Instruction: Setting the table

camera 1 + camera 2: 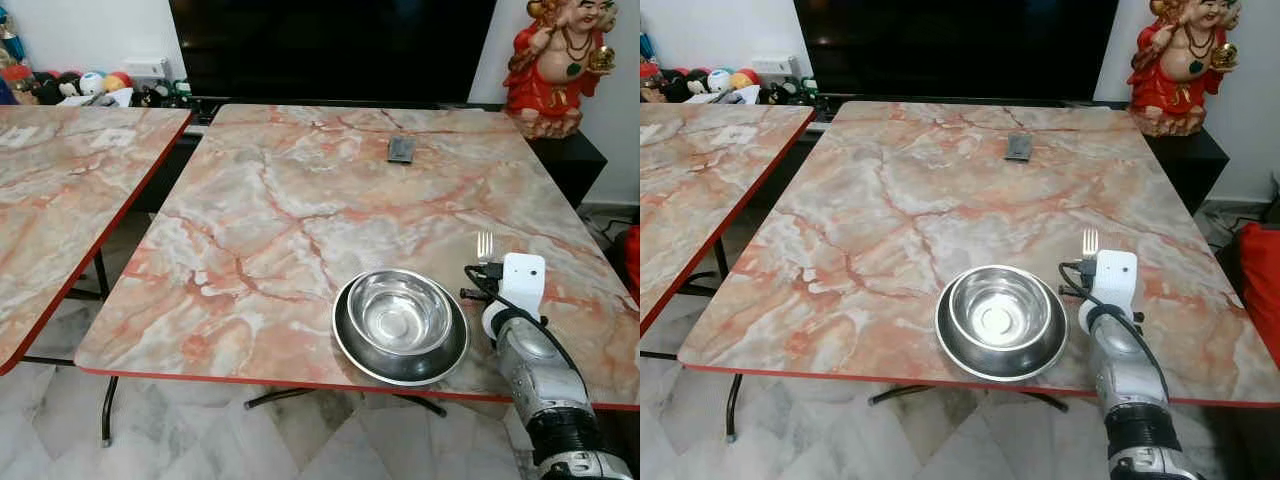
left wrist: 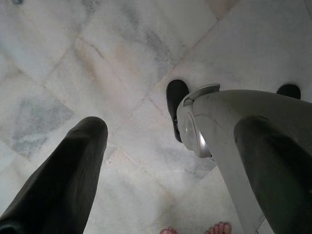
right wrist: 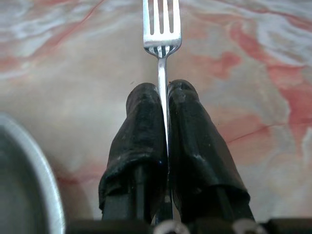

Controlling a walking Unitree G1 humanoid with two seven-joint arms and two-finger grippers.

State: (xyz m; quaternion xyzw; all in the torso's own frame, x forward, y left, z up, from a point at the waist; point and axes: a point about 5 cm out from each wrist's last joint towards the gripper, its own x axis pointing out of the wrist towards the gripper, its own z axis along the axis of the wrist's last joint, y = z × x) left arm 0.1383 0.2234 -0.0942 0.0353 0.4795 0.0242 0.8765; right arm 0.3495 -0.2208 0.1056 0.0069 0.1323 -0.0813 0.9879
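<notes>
1. Right now the right claw (image 3: 163, 105) is clamped on a fork (image 3: 162, 29): handle pinched between both black fingers (image 3: 141, 131), tines sticking out past the tips.
2. Fork tines (image 1: 485, 245) show above the white wrist block, pointing to the far side, over the near-right part of the marble counter (image 1: 300, 200). Cannot tell if the fork touches the counter.
3. Steel bowl (image 1: 398, 312) sits inside a steel plate (image 1: 345, 345), near edge of the counter, just left of the right arm (image 1: 535, 375).
4. Small dark flat object (image 1: 401, 149) lies far centre on the counter; too small to identify.
5. Second marble counter (image 1: 60, 190) stands to the left, separated by a gap.
6. Red and gold statue (image 1: 555, 60) at far right on a dark cabinet; dark screen (image 1: 330, 45) behind the counter; toys (image 1: 90, 82) at far left.
7. Left claw (image 2: 170, 146) hangs over the marble floor (image 2: 97, 58), fingers spread apart, gripping nothing; robot leg (image 2: 219, 126) beside it; a person's toes (image 2: 219, 228) at the frame edge.
</notes>
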